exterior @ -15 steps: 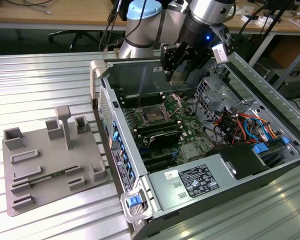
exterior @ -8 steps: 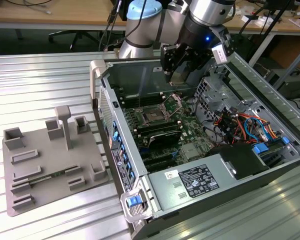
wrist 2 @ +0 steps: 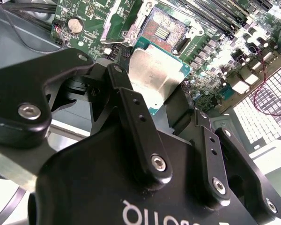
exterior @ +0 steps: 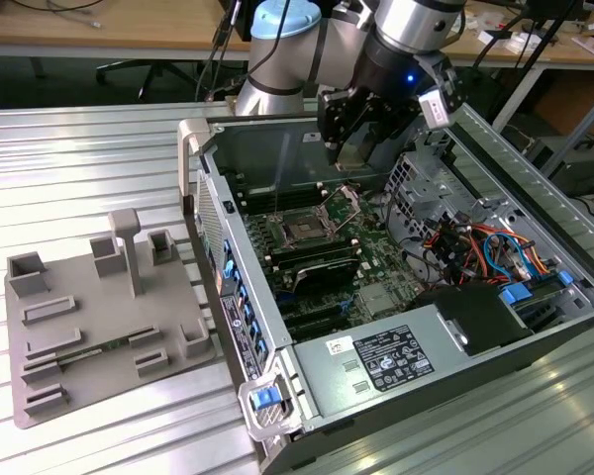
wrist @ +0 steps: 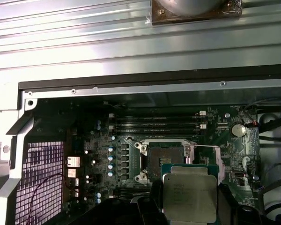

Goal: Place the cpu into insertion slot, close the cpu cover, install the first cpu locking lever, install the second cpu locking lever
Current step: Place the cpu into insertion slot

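one cpu [wrist: 189,197]: silver-topped chip, held off the board and just short of the insertion slot [wrist: 165,159] in the first wrist view; not yet seated.
gripper [exterior: 349,143]: jaws clenched on the cpu by two opposite edges. in the exterior view it hangs over the open computer case [exterior: 267,148], at about 1 o'clock from the socket.
insertion slot: bare, dark pin field exposed, nothing lying in it. memory slots [wrist: 157,125] run just beyond it.
cpu cover [exterior: 345,203]: stands raised and open at the slot's 2 o'clock side in the exterior view, apparently clear of the way in.
step in hand: placing the chip. judged early in the task, since the cover is not yet closed.
care, alignment: square the chip's edges to the socket rim before descent. corner marks are too small to read here.
care, descent: come down level, never tilted or sliding — the pins likely bend easily.
care, release: let go only once the chip lies flat inside the rim — no downward push.
risk: a finger catching the raised cover.
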You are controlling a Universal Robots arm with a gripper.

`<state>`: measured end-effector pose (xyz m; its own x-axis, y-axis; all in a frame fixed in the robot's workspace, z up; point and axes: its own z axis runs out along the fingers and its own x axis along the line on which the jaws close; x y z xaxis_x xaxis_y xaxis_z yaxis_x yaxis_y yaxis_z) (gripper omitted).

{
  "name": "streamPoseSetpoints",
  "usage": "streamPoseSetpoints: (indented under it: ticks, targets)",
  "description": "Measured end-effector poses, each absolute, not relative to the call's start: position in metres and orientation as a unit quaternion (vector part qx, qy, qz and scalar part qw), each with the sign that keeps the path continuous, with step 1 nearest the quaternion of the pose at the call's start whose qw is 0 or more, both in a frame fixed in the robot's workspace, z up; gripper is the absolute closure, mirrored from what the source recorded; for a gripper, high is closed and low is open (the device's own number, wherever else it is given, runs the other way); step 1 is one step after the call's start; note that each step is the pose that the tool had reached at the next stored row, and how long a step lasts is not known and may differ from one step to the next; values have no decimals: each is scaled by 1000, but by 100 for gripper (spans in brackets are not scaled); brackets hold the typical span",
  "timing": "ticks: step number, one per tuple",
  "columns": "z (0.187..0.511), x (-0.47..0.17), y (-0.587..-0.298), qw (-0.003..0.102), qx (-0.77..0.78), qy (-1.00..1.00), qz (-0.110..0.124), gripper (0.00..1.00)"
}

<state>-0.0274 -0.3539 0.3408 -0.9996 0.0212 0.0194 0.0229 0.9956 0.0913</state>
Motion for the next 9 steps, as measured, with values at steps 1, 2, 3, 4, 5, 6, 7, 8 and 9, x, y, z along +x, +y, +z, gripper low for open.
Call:
streamPoseSetpoints:
  ticks: [1,2,3,4,5,6,7,8,9]
  targets:
    - [340,-27,-354,9,-11,-999,-46,45]
    - [340,-27,-354,9,-11,-999,-46,45]
    - [340,-27,-354,9,-11,-999,-46,45]
    - [340,-27,-354,9,-11,-999,-46,45]
    - [339,-27,-354,9,-11,-999,-46,45]
    - [339,-27,-354,9,-11,-999,-46,45]
    - [339,-27,-354,9,-11,-999,-46,45]
    - [339,-27,-354,9,-11,-999,-46,45]
    - [339,-27,-354,9,-11,-999,-46,45]
